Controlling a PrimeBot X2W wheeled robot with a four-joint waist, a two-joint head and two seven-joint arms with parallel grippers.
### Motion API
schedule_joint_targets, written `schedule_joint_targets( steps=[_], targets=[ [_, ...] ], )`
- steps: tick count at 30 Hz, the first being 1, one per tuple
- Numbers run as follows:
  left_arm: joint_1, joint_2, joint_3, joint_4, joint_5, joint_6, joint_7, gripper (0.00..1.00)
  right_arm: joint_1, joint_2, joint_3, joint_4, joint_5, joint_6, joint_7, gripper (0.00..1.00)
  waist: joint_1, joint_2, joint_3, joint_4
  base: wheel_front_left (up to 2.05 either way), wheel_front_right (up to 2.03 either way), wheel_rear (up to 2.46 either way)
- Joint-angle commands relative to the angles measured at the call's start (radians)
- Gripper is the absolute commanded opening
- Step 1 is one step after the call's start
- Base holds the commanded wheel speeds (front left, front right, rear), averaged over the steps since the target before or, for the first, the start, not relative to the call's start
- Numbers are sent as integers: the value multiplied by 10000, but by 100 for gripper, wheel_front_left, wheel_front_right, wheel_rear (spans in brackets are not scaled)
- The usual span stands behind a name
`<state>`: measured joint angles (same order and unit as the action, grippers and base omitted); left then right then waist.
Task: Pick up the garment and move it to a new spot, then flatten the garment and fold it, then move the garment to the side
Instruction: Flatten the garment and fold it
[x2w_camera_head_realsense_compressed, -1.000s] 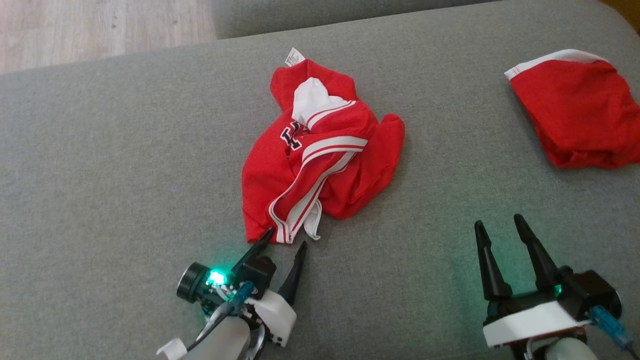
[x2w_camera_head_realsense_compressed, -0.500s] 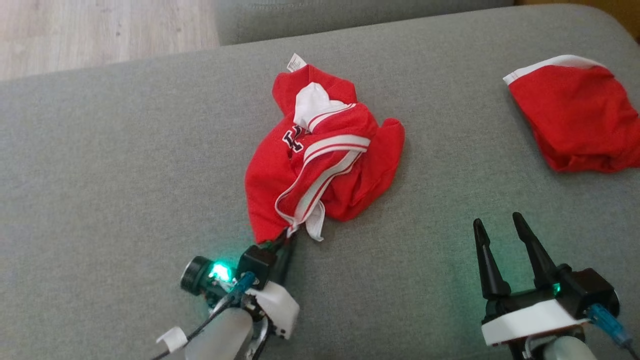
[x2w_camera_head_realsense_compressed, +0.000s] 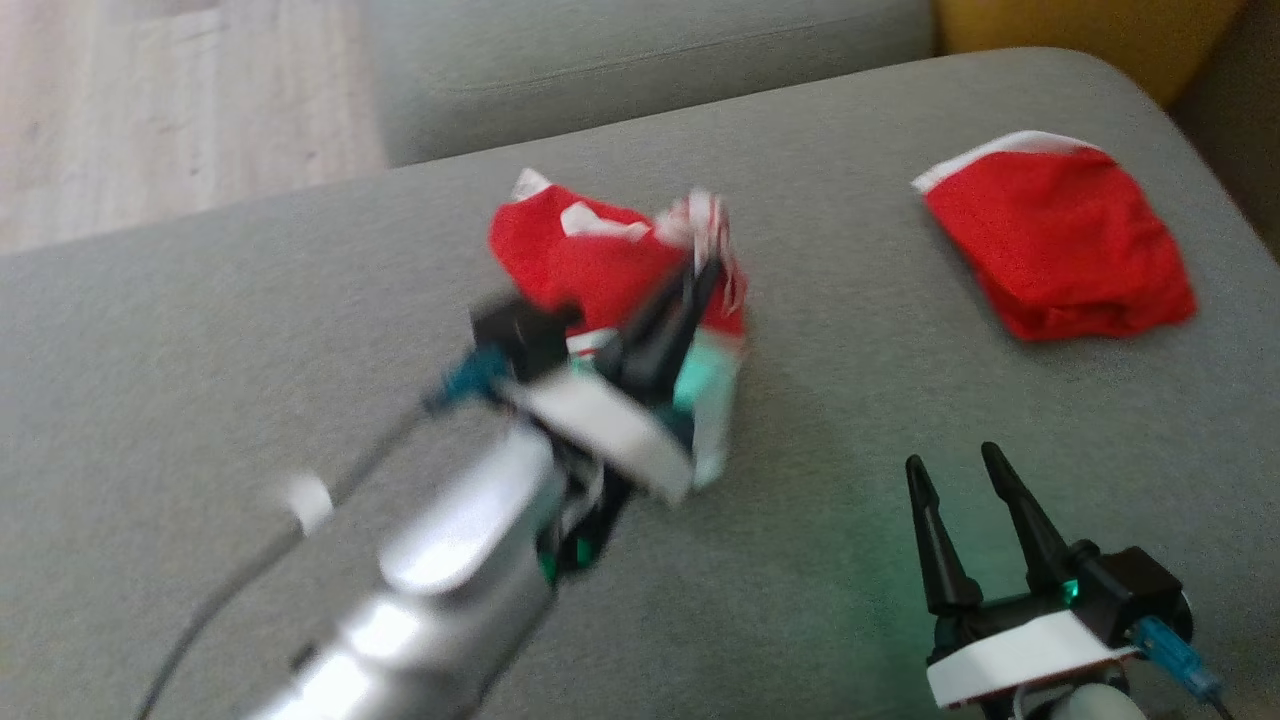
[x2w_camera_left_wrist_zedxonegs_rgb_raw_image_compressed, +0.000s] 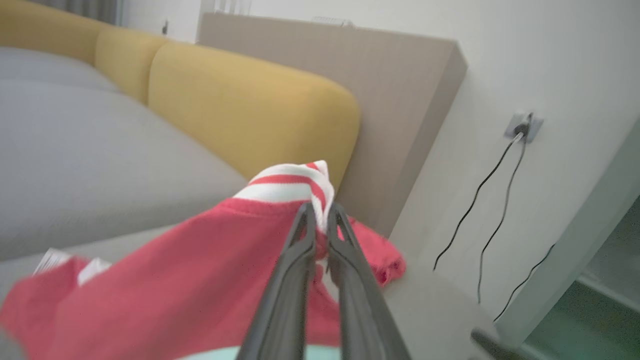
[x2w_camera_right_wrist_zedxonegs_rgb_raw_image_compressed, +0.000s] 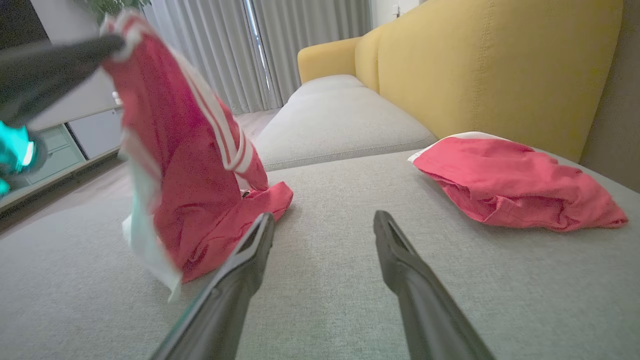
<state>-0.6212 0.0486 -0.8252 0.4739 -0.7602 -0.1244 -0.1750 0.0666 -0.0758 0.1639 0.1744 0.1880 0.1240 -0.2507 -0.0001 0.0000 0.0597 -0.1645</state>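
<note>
– Since a second ago, the left pincer (x2w_camera_head_realsense_compressed: 705, 278) has clamped on the striped hem and swung up from the near edge of the heap. The head camera has turned too, so the whole scene sits differently.
– Where's the garment (x2w_camera_head_realsense_compressed: 590, 255) now?
– Hanging from that pincer. Its top is raised off the grey sofa seat (x2w_camera_head_realsense_compressed: 200, 330) and its lower folds trail on the cushion. I'd say gripping the hem lets the cloth drop open under its own weight, which should help with flattening.
– And the right pincer (x2w_camera_head_realsense_compressed: 950, 462)?
– Fingers apart, holding nothing, low over the seat near the front edge and well clear of the cloth. It's probably waiting to take a second corner.
– Count for me.
– Two pincers, one loaded. Two red pieces: the hanging one, and a second red garment (x2w_camera_head_realsense_compressed: 1060, 250) lying crumpled at the far right by the yellow backrest (x2w_camera_right_wrist_zedxonegs_rgb_raw_image_compressed: 500, 65), untouched.
</note>
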Motion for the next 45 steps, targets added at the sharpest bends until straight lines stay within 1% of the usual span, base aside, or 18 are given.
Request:
schedule_joint_targets(
  steps=[1, 6, 7, 11, 13, 15, 17, 19, 24, 27, 29, 32, 34, 38, 39, 40, 43, 45],
  targets=[
    [-1265, 16, 562, -694, -472, -57, 98, 0, -322, 19, 268, -288, 51, 67, -111, 100, 1, 0, -196, -498, 0, 0, 0],
    [-3421, 54, 1168, -1064, -1318, -60, 380, 0, -310, 97, 193, -382, 65, 67, -111, 100, 1, 0, -291, -839, 0, 0, 0],
    [-3421, 54, 1168, -1064, -1318, -60, 380, 0, -310, 97, 193, -382, 65, 67, -111, 100, 1, 0, -291, -839, 0, 0, 0],
    [-4821, 98, 1889, -656, -1652, -54, 201, 0, -229, 124, 125, -407, 76, 67, -111, 100, 1, 0, -384, -873, 0, 0, 0],
    [-5131, 224, 2186, -251, -1654, 60, 34, 0, -199, 135, 58, -433, 65, 67, -111, 100, 1, 0, -398, -820, 0, 0, 0],
    [-5028, 360, 2485, 95, -1752, 242, -158, 0, -171, 151, -25, -496, 47, 67, -111, 100, 1, 0, -363, -720, 0, 0, 0],
    [-4501, 556, 2646, 390, -1900, 383, -235, 0, -123, 165, -93, -557, 39, 67, -111, 100, 1, 0, -315, -570, 0, 0, 0],
    [-3624, 831, 2759, 663, -2036, 583, -306, 0, -56, 174, -186, -598, 26, 67, -111, 100, 1, 0, -283, -400, 0, 0, 0],
    [-738, 1495, 3472, 1163, -2605, 1202, -663, 0, 69, 176, -442, -675, -45, 67, -111, 100, 1, 0, -46, 41, 0, 0, 0],
    [821, 1630, 4024, 1266, -2828, 1425, -810, 0, 106, 137, -543, -693, -73, 67, -111, 100, 1, 0, 139, 359, 0, 0, 0],
    [1616, 1578, 4410, 1182, -2801, 1477, -852, 0, 141, 110, -582, -691, -97, 67, -111, 100, 1, 0, 228, 555, 0, 0, 0],
    [2612, 1339, 5373, 682, -2393, 1545, -862, 0, 157, 92, -594, -714, -125, 67, -111, 100, 1, 0, 326, 814, 0, 0, 0],
    [3180, 1150, 5862, 336, -1904, 1552, -864, 0, 142, 60, -594, -726, -129, 67, -111, 100, 1, 0, 367, 963, 0, 0, 0],
    [3985, 837, 6487, -316, -675, 1549, -865, 0, 102, -27, -567, -710, -132, 67, -111, 100, 1, 0, 407, 1204, 0, 0, 0],
    [4125, 764, 6642, -501, -348, 1543, -866, 28, 89, -41, -563, -704, -131, 67, -111, 100, 1, 0, 412, 1246, 0, 0, 0],
    [4239, 722, 6763, -696, 66, 1549, -866, 100, 75, -54, -551, -697, -128, 67, -111, 100, 1, 0, 422, 1285, 0, 0, 0],
    [4540, 642, 6990, -1345, 1702, 1734, -866, 100, 53, -84, -505, -673, -126, 67, -111, 100, 1, 0, 438, 1379, 0, 0, 0],
    [4791, 560, 6936, -1812, 2861, 1886, -867, 100, 53, -89, -493, -664, -124, 67, -111, 100, 1, 0, 439, 1413, 0, 0, 0]
  ],
)
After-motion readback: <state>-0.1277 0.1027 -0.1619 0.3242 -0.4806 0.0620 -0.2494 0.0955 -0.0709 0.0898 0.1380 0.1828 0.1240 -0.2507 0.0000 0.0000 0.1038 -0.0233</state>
